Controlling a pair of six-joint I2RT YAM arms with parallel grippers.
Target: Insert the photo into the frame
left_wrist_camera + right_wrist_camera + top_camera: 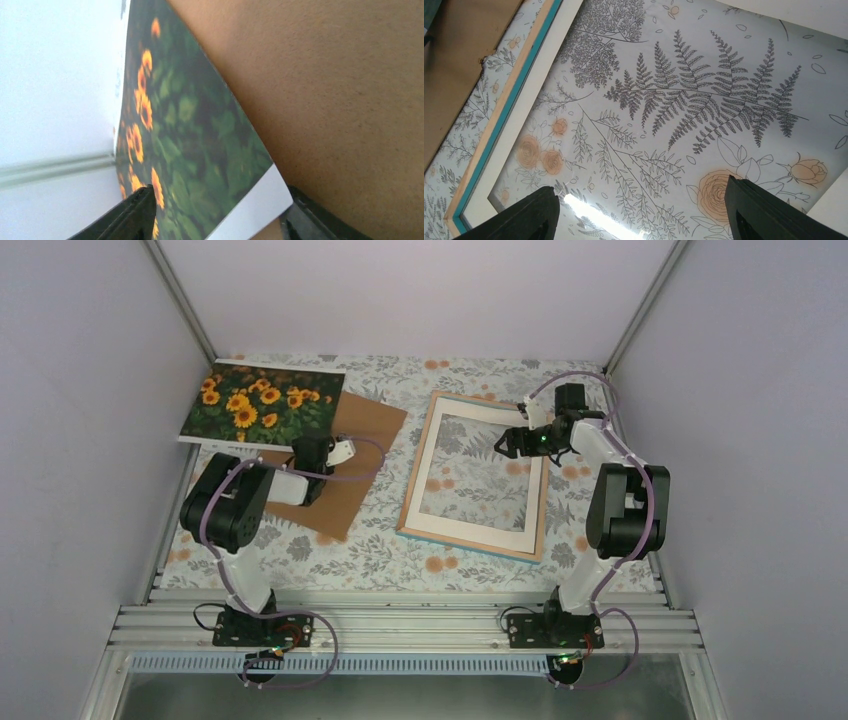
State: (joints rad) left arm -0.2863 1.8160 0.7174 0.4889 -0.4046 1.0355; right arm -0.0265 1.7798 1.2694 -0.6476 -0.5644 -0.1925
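Crosswise, photo point(262, 405) with long axis left-right; left end effector point(312, 448), right end effector point(507, 444) both spread.

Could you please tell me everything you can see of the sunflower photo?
The photo is a rectangular print of orange-yellow sunflowers on dark green leaves, with a thin white border. It seems to lie flat, picture side up, at the table's far left beside the wall. Its near right corner overlaps the brown backing board, apparently on top. The left tool is open at that corner, not gripping it. The photo is well apart from the frame.
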